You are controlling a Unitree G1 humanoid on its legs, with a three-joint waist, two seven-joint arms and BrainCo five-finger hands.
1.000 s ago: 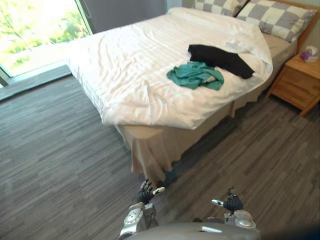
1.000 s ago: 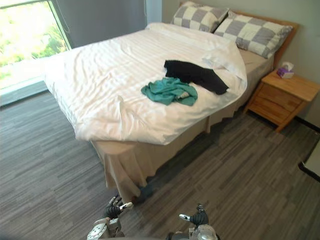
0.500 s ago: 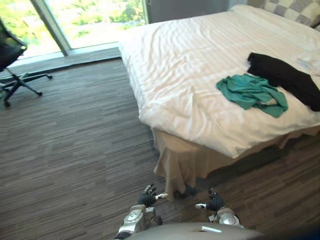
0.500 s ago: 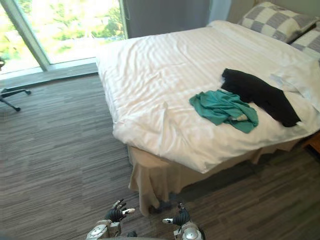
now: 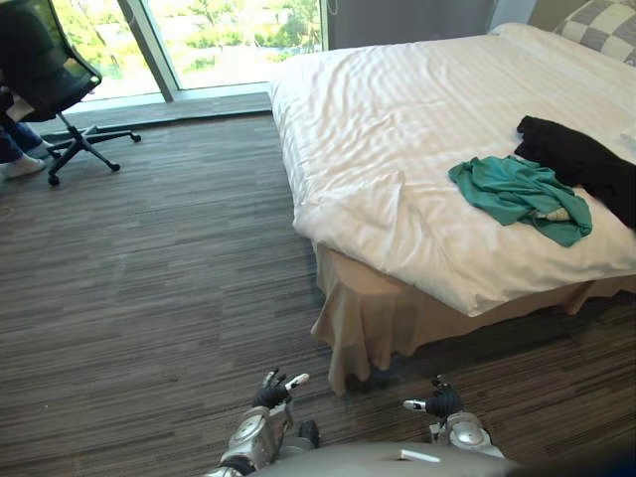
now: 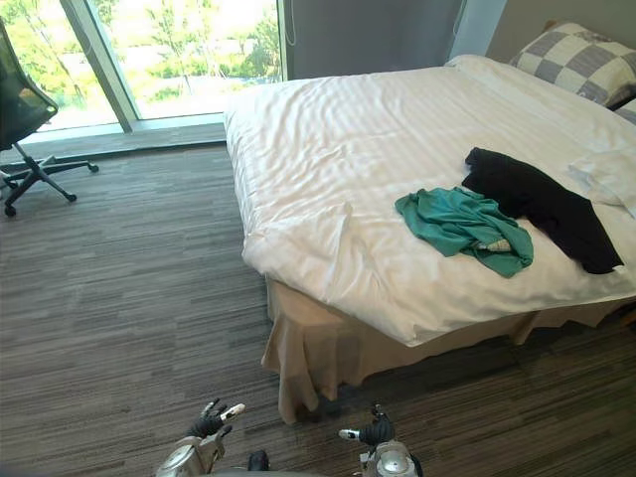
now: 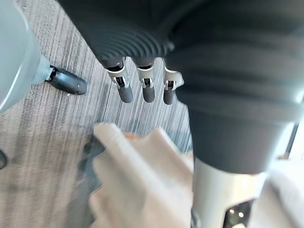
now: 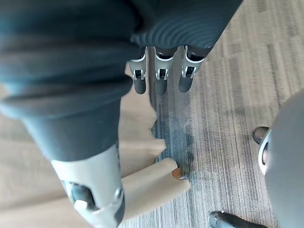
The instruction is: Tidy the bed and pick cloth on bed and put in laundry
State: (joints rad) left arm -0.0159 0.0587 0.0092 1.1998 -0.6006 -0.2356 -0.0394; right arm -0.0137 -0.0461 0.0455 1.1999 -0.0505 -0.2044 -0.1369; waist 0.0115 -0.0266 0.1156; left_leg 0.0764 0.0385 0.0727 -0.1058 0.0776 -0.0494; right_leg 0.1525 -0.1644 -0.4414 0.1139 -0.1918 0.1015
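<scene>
A crumpled teal cloth (image 5: 519, 195) lies on the white duvet of the bed (image 5: 397, 149), near its right side. A black garment (image 5: 576, 164) lies just behind it, toward the pillows. My left hand (image 5: 270, 392) and right hand (image 5: 438, 402) hang low over the floor in front of the bed's near corner, both empty. Their fingers (image 7: 142, 88) (image 8: 159, 78) are relaxed and hold nothing. The bed's beige skirt (image 6: 328, 348) hangs at the corner just ahead of the hands.
A black office chair (image 5: 50, 79) stands at the far left by the window (image 6: 179, 50), with a person's leg and shoe (image 5: 15, 154) beside it. A checked pillow (image 6: 581, 60) sits at the bed's head. Dark striped carpet (image 5: 149, 288) spreads to the left.
The whole picture has shifted right as the camera turned: the chair and window have come in and the nightstand has left the picture. Both hands stay low and empty.
</scene>
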